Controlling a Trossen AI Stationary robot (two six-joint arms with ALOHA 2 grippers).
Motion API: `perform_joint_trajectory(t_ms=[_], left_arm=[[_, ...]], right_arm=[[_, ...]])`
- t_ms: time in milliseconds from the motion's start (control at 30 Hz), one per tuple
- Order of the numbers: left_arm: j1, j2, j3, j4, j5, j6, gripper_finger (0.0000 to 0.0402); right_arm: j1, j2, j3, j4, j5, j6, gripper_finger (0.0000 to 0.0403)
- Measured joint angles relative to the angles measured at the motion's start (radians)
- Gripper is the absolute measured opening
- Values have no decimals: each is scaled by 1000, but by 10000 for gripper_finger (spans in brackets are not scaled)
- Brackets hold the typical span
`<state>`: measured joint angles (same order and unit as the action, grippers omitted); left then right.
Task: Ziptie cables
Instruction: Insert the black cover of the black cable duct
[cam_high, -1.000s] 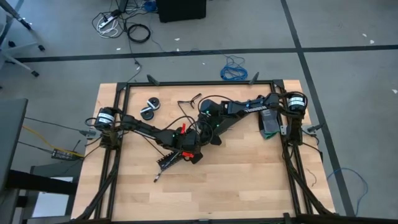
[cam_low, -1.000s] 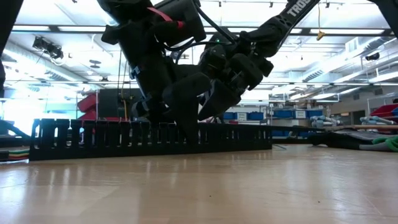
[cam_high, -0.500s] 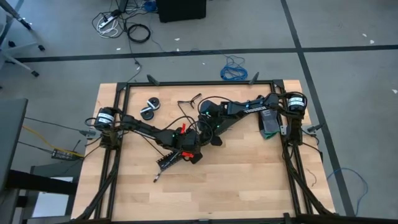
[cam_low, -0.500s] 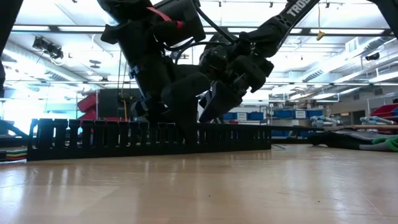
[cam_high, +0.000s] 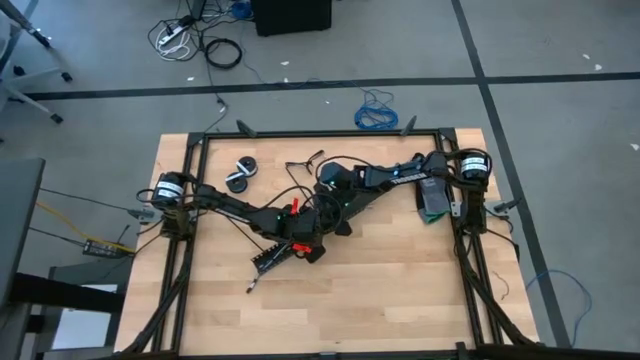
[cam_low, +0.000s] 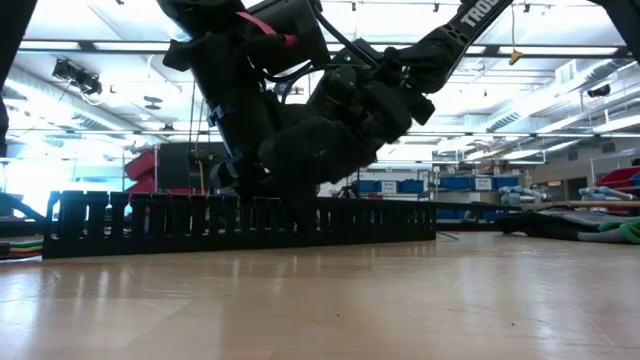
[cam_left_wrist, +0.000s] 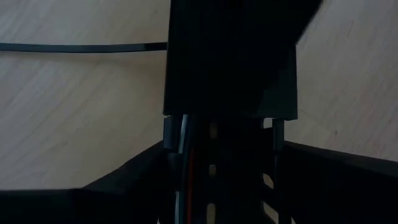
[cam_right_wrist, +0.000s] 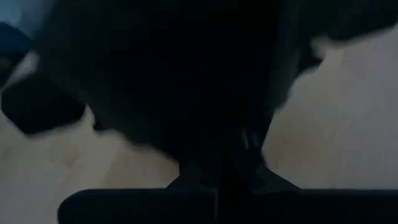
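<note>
A black slotted cable channel (cam_low: 240, 220) lies on the wooden table near its middle (cam_high: 272, 258). In the left wrist view a few red and grey cables (cam_left_wrist: 186, 177) run along inside it. My left gripper (cam_high: 308, 246) stands over the channel with a finger at each side wall. My right gripper (cam_high: 336, 220) is shut and hangs just beyond it, over the same stretch; its wrist view shows only dark shapes ahead of its fingers (cam_right_wrist: 224, 174). One thin black ziptie (cam_left_wrist: 81, 47) lies flat on the table beside the channel. More thin black strips (cam_high: 303, 162) lie at the far side. My left gripper holds the slotted channel by its two side walls (cam_left_wrist: 169, 140), one finger outside each wall. The fingers come from above, slanting down, and lie across the channel. The channel rests flat on the table. Whether my right gripper touches anything I cannot tell.
Two black round rolls (cam_high: 240, 172) lie at the far left of the table. A green and black object (cam_high: 433, 200) sits by the right arm's base. Black frame rails (cam_high: 320, 135) run along the table's edges. A blue coiled cable (cam_high: 375, 115) lies on the floor beyond.
My right gripper has tipped a little; in the low view its shut fingers have swung closer to my left gripper. The channel and my left gripper have kept still.
</note>
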<state>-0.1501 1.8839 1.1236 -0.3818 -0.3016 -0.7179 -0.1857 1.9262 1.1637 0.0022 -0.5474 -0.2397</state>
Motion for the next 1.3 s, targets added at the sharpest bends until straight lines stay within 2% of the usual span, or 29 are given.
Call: perform_joint_trajectory(t_ms=[133,500,633,767,1067,1300], left_arm=[[0,0,0,-2,7,-5,245],[0,0,-1,-4,11,-8,245],[-1,-1,-2,-20,15,-8,245],[-2,-2,-3,-33,27,-8,245],[4,-2,-3,-28,34,-4,245],[6,1,-2,-8,27,-5,245]], right_arm=[[-22,-21,1,-28,-4,15,0],[-41,-26,0,-189,17,-80,0],[-25,31,-7,-149,3,-93,0],[-6,69,-6,-86,-34,-36,0],[2,80,18,-59,-32,4,0],[-25,31,18,-83,-28,11,0]])
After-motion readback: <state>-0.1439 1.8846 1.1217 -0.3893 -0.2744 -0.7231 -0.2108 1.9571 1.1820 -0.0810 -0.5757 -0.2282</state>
